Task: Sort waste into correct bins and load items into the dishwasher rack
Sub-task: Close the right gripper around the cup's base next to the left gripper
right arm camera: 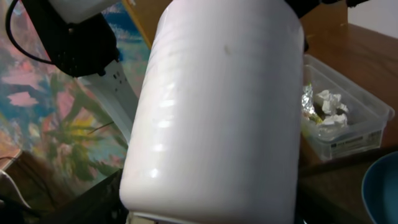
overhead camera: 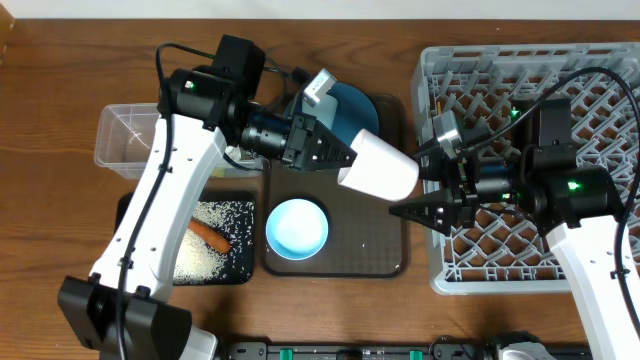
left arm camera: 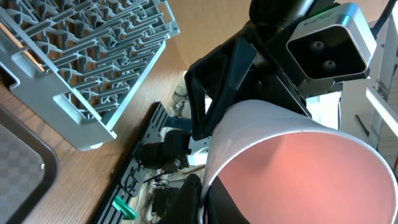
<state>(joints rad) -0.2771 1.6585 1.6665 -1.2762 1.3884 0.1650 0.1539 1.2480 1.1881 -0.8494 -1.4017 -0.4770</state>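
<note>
The white cup [overhead camera: 378, 165] hangs sideways in the air above the brown serving tray [overhead camera: 382, 250], between both arms. The left tool [overhead camera: 328, 152] is clamped on its rim end, while the right tool [overhead camera: 420, 190] is spread wide about its base, gripping nothing. This looks like a handover toward the dishwasher rack [overhead camera: 600, 90] — the right should close squarely across the smooth, glossy, slightly tapered wall before the left releases, since so slick a surface may slide.

One cup [overhead camera: 378, 165], one bowl [overhead camera: 297, 226], one plate [overhead camera: 350, 108], one carrot [overhead camera: 210, 236], one rack [overhead camera: 600, 90].
</note>
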